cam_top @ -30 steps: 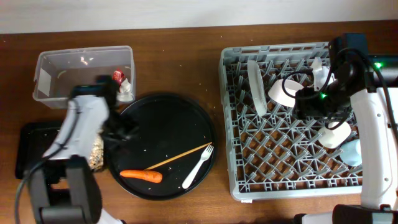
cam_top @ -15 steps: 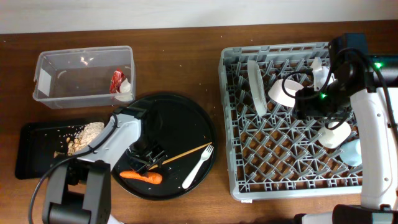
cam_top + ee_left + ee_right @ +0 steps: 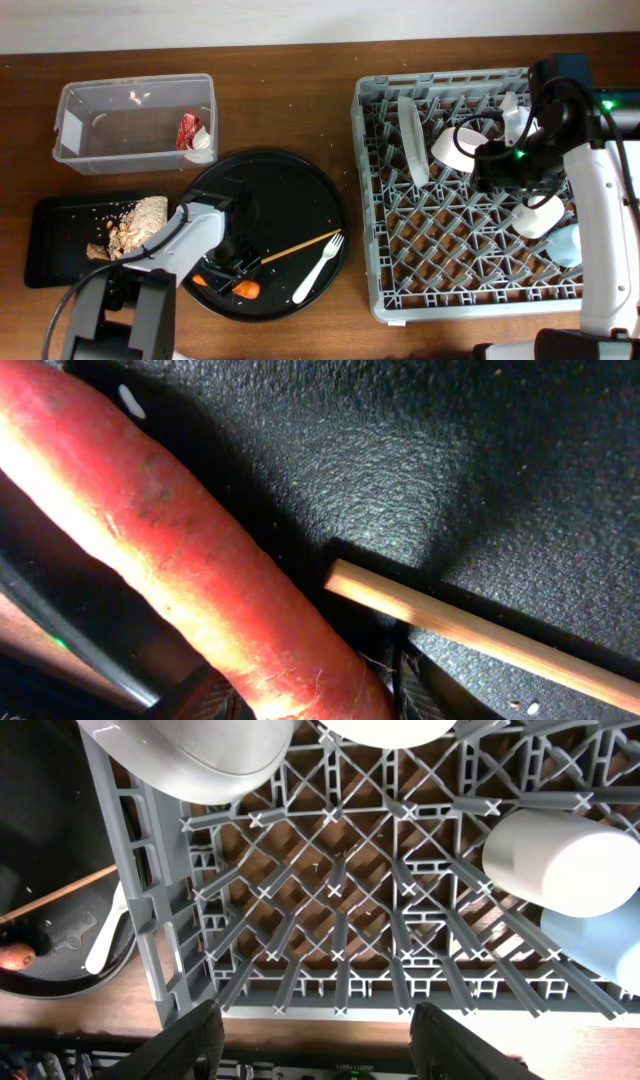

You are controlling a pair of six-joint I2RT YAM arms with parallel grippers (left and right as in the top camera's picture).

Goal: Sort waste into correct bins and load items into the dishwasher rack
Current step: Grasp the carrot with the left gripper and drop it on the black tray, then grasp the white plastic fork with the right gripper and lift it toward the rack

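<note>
Currently, the left end effector (image 3: 225,275) sits low on the round black tray (image 3: 285,190), open around the small orange carrot (image 3: 180,550). In the left wrist view the carrot runs down between the 2 dark fingers, which are not yet closed on it. Just beside it lies the thin wooden chopstick (image 3: 470,625). Its near end is close to the carrot, though I cannot tell whether they touch. From overhead, the chopstick slants up toward the white plastic fork (image 3: 320,265), also on the round tray.

At the table's far left the clear plastic tub (image 3: 95,150) holds the crumpled red wrapper (image 3: 188,128) and the crumpled white tissue (image 3: 202,150) in its right-hand end. The shallow black tray (image 3: 50,255) below it carries the beige food scraps (image 3: 135,225).

On the right stands the dishwasher rack (image 3: 450,260). The white plate (image 3: 413,140) stands on edge between its pegs, with the cream-white bowl (image 3: 458,143) just beside it. The white cup (image 3: 540,215) and the small blue cup (image 3: 568,245) lie near the rack's right wall.

Meanwhile the right end effector (image 3: 325,1045) hangs above the rack floor, released. Its 2 fingers are spread wide with nothing between them.
</note>
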